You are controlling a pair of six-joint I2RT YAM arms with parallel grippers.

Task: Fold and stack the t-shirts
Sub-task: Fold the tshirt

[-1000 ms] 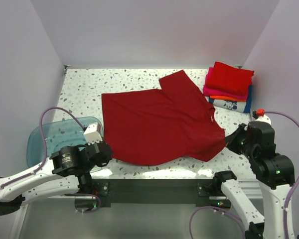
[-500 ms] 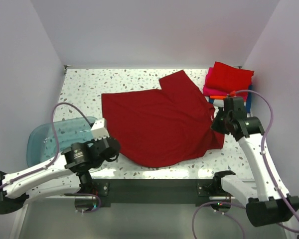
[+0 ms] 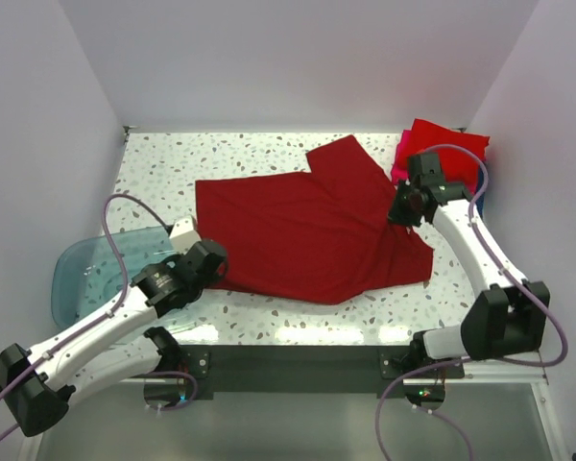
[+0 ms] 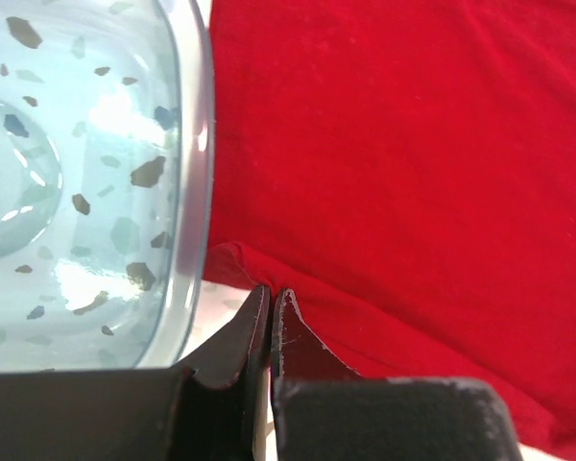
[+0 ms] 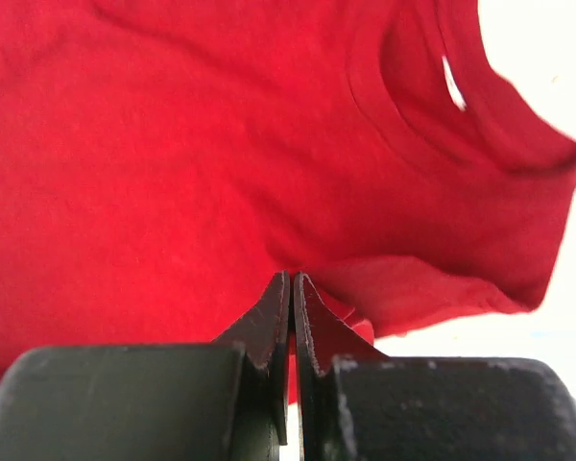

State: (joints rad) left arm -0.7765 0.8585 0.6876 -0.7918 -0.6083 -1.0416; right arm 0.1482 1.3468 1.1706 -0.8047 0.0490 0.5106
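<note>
So the dark red t-shirt [image 3: 307,230] lies spread on the tabletop [image 3: 173,163]. The left claw [image 4: 271,303] pinches its hem corner and the right claw [image 5: 292,288] pinches cloth near a sleeve (2 grips, probably to lift 1 edge evenly for folding).

Tub [image 3: 82,274] left of shirt [image 3: 307,240]; stack [image 3: 451,149] rear right.

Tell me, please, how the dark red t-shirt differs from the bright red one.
The dark red t-shirt lies spread open on the table; the bright red t-shirt is folded atop a pile. The left hand and right hand pinch the dark red t-shirt; neither holds the bright red t-shirt. Both are plain red cloth.
</note>
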